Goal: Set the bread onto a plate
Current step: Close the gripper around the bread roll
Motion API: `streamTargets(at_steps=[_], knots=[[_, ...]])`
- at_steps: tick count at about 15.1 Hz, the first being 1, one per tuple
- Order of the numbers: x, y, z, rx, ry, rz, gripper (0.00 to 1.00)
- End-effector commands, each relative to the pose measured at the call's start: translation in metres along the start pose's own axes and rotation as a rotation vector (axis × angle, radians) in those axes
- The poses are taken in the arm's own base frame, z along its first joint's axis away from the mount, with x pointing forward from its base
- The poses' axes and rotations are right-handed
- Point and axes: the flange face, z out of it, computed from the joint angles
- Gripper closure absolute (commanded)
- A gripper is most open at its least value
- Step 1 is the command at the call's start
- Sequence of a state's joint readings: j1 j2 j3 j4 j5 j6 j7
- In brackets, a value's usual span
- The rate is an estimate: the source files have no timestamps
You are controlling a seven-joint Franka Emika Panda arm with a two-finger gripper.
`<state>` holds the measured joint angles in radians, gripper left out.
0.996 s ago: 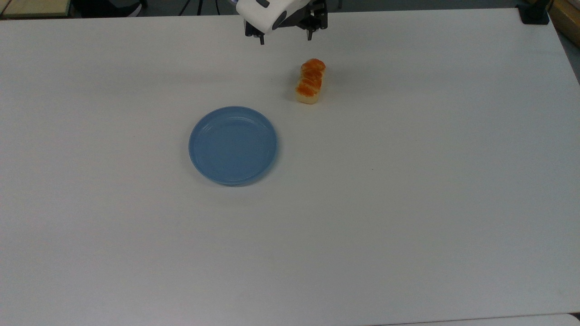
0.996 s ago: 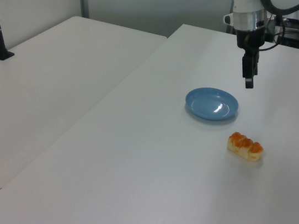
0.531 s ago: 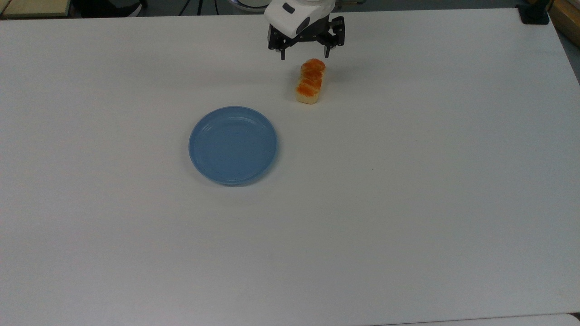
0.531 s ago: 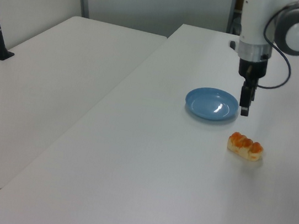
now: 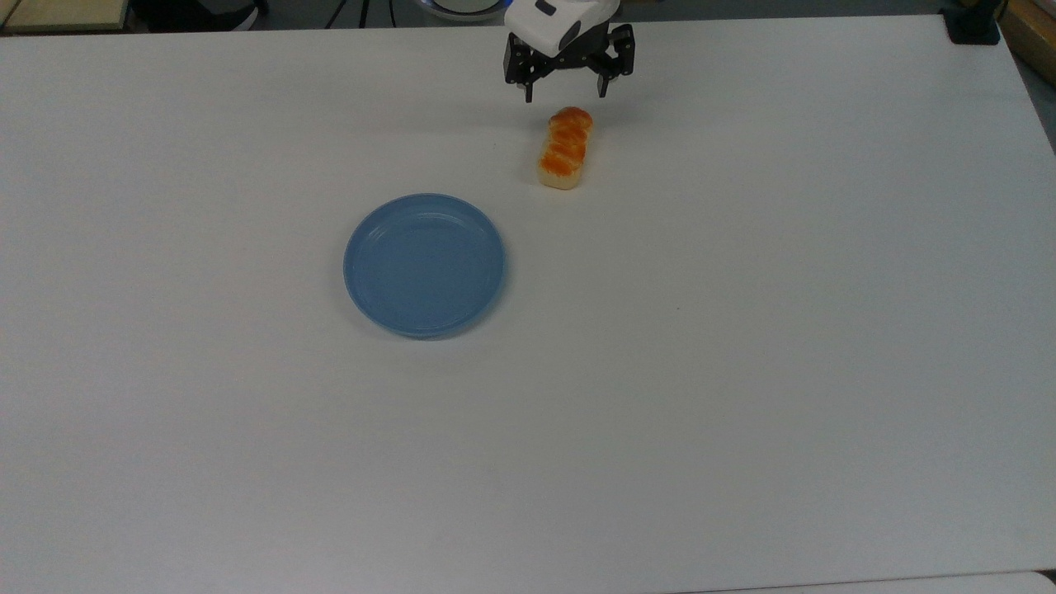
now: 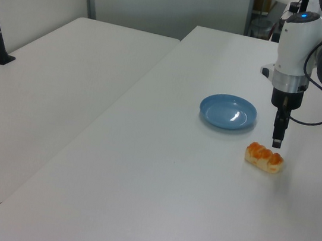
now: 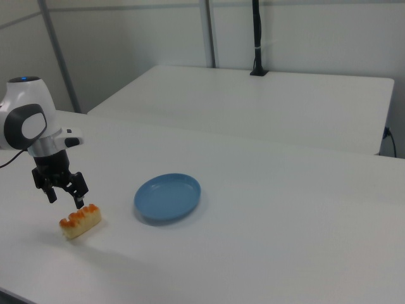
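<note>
While the bread (image 5: pixel 565 148) sits on the white bench (image 5: pixel 742 330) in the upper middle of the top view, the claw (image 5: pixel 569 89) hangs right at its far end with both fingers spread wide, nothing between them. In the top view the two dark fingertips sit just above the loaf's top end, one off to each side. Over in the left view the claw (image 6: pixel 276 141) points straight down and its tip is just above the bread (image 6: pixel 265 157), at the loaf's right-hand end, not touching as far as I can see. The right view shows the claw (image 7: pixel 64 196) in the lower left of the frame, just over the bread (image 7: pixel 80 220).

The loaf lies flat, glazed side up, lengthwise toward the arm. The light-blue plate (image 5: pixel 424 264) is off to the lower left of the bread in the top view, apart from it, with nothing on it. In the right view the plate (image 7: pixel 167 197) is to the bread's right.
</note>
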<state>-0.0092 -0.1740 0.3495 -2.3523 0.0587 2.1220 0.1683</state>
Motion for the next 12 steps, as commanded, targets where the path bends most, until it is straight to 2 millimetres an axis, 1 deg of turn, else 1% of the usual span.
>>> streamTargets(at_steps=[1, 4, 8, 11, 12], knots=[[0.007, -0.005, 0.018, 0.033, 0.032, 0.044, 0.00], [0.012, -0.014, 0.036, 0.044, 0.025, 0.057, 0.00], [0.021, -0.022, 0.056, 0.055, 0.030, 0.084, 0.00], [0.023, -0.022, 0.059, 0.055, 0.032, 0.088, 0.00], [0.023, -0.021, 0.061, 0.055, 0.026, 0.091, 0.06]])
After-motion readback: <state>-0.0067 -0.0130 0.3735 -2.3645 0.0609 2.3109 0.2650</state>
